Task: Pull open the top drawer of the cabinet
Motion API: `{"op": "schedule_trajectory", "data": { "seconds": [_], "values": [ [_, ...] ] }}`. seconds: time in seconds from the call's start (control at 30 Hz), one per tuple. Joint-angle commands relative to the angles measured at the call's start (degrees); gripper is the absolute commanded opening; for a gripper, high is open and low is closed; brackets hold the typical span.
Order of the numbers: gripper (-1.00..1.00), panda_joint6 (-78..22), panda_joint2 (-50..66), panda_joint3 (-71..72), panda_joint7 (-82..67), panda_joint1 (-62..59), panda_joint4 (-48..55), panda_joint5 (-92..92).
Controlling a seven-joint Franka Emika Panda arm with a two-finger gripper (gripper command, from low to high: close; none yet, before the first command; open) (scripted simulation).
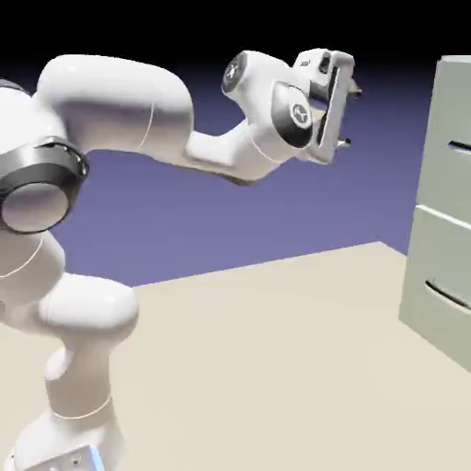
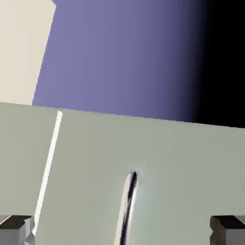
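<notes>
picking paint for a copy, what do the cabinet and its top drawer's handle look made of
The cabinet: perhaps painted wood or metal, matte, judging by its flat, grainless grey-green.
The handle: probably polished metal, given its sharp dark and bright streaks.

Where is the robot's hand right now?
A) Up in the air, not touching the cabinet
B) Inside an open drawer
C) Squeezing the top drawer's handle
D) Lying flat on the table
A: in the exterior view you can see a gap of background between the gripper and the cabinet, with the jaws spread wide.
</notes>
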Motion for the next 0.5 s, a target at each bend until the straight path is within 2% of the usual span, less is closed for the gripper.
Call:
{"op": "schedule_trajectory", "data": {
  "seconds": [0.0,0.47],
  "values": [
    [0.00,-0.1,0.0,-1.9,-2.2,2.1,1.3,-2.5],
    [0.00,-1.2,-0.7,-28.5,-32.8,30.8,19.6,-37.4]
  ]
}}
